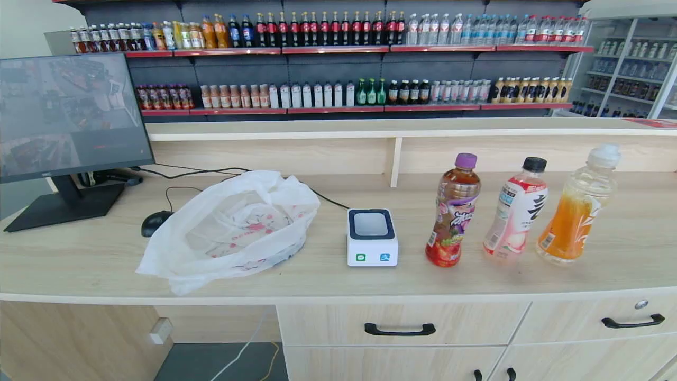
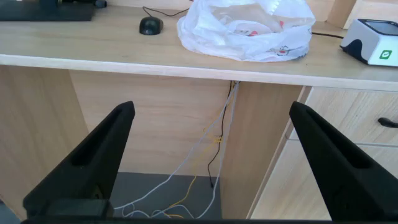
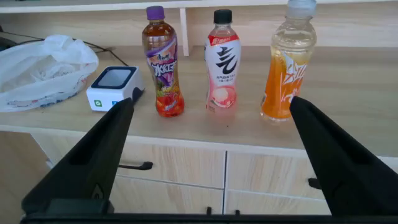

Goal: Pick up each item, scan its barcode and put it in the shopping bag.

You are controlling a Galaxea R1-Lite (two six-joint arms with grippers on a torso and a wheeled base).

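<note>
Purple-capped bottle (image 1: 454, 211), black-capped bottle (image 1: 515, 211) and white-capped bottle (image 1: 577, 206) stand upright in a spaced row on the right of the desk (image 1: 106, 254). The scanner (image 1: 372, 236) sits between them and the shopping bag (image 1: 232, 227) on the left. Bare desk runs along the near edge.

Left wrist view: the left fingers (image 2: 99, 149) are spread wide and empty, short of the desk's near edge, facing the bag, with cables (image 2: 214, 155) hanging beneath.

Right wrist view: the right fingers (image 3: 93, 152) are spread wide and empty, facing the 3 bottles above the drawers (image 3: 180, 168).
</note>
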